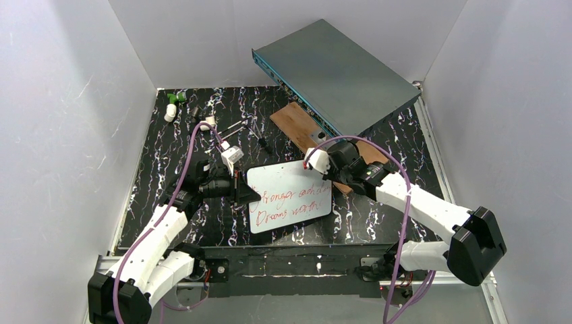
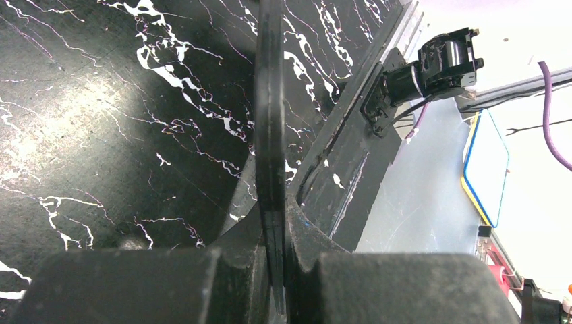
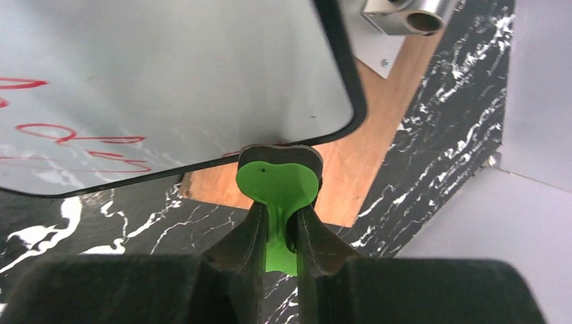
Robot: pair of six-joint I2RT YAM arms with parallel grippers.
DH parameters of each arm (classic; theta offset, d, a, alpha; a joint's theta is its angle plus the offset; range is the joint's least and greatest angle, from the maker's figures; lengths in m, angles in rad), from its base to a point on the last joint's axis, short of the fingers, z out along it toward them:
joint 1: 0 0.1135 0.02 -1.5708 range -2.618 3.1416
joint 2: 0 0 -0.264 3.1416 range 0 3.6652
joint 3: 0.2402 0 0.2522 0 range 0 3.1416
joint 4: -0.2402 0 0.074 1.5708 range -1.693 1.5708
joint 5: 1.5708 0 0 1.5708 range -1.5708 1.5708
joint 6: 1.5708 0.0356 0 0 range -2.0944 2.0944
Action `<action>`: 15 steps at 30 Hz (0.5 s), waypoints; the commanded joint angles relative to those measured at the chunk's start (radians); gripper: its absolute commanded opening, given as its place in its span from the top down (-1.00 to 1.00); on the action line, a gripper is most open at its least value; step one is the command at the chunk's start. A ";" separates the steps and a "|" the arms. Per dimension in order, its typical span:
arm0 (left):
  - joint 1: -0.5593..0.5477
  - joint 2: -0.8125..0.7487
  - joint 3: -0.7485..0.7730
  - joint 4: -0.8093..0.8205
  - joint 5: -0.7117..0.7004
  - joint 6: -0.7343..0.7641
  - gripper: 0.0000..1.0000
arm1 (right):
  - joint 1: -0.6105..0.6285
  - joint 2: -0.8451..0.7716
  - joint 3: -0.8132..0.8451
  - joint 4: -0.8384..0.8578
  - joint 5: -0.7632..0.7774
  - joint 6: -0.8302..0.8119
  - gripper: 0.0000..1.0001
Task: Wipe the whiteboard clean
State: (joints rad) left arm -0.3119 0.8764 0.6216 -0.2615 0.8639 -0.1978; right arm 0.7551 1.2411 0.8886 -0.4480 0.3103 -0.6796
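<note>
The whiteboard (image 1: pixel 290 196) lies mid-table with red handwriting across it. My left gripper (image 1: pixel 244 191) is shut on its left edge. The left wrist view shows the board edge-on as a thin black rim (image 2: pixel 270 121) pinched between the fingers of the left gripper (image 2: pixel 276 223). My right gripper (image 1: pixel 322 162) is at the board's far right corner, shut on a green eraser (image 3: pixel 278 182) with a dark pad. In the right wrist view the eraser, in the right gripper (image 3: pixel 278 216), sits just off the rounded corner of the board (image 3: pixel 168 81). The corner is blank and the red writing is further left.
A grey-teal metal box (image 1: pixel 334 74) leans at the back right over a brown wooden plank (image 1: pixel 297 125), which also shows beside the board's corner (image 3: pixel 378 155). Small white and green parts (image 1: pixel 172 108) lie at the far left. White walls enclose the table.
</note>
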 commanded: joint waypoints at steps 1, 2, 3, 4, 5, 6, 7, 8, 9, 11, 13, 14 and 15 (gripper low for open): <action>-0.017 -0.007 0.013 -0.049 0.031 0.061 1.00 | 0.002 -0.014 0.012 0.134 0.112 0.028 0.97; -0.018 -0.005 0.015 -0.048 0.030 0.061 1.00 | 0.002 -0.019 0.011 0.135 0.112 0.030 0.97; -0.017 -0.005 0.015 -0.048 0.031 0.060 1.00 | 0.002 -0.023 0.011 0.134 0.113 0.034 0.97; -0.018 -0.005 0.014 -0.048 0.031 0.061 1.00 | 0.002 -0.026 0.012 0.132 0.108 0.037 0.97; -0.017 -0.003 0.014 -0.049 0.031 0.061 1.00 | 0.002 -0.029 0.015 0.121 0.091 0.039 0.97; -0.017 -0.003 0.014 -0.049 0.030 0.061 1.00 | 0.003 -0.031 0.018 0.102 0.065 0.040 0.97; -0.017 -0.003 0.014 -0.048 0.030 0.061 1.00 | 0.003 -0.032 0.020 0.085 0.038 0.040 0.97; -0.017 -0.001 0.014 -0.048 0.029 0.061 1.00 | 0.003 -0.032 0.018 0.071 0.014 0.039 0.97; -0.017 -0.001 0.014 -0.048 0.029 0.060 1.00 | 0.004 -0.031 0.016 0.051 -0.013 0.034 0.97; -0.018 -0.002 0.013 -0.048 0.029 0.061 1.00 | 0.012 -0.028 0.000 0.026 -0.043 0.009 0.97; -0.018 -0.001 0.012 -0.048 0.030 0.061 1.00 | 0.028 -0.024 -0.020 -0.007 -0.067 -0.027 0.97; -0.018 -0.002 0.013 -0.048 0.029 0.061 1.00 | 0.037 -0.021 -0.032 -0.024 -0.068 -0.043 0.97; -0.019 -0.001 0.013 -0.048 0.029 0.061 1.00 | 0.042 -0.017 -0.044 -0.029 -0.068 -0.057 0.97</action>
State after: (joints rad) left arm -0.3119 0.8764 0.6216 -0.2626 0.8631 -0.1974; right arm 0.7628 1.2297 0.8841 -0.4267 0.3141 -0.6773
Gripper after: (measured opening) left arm 0.045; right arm 0.218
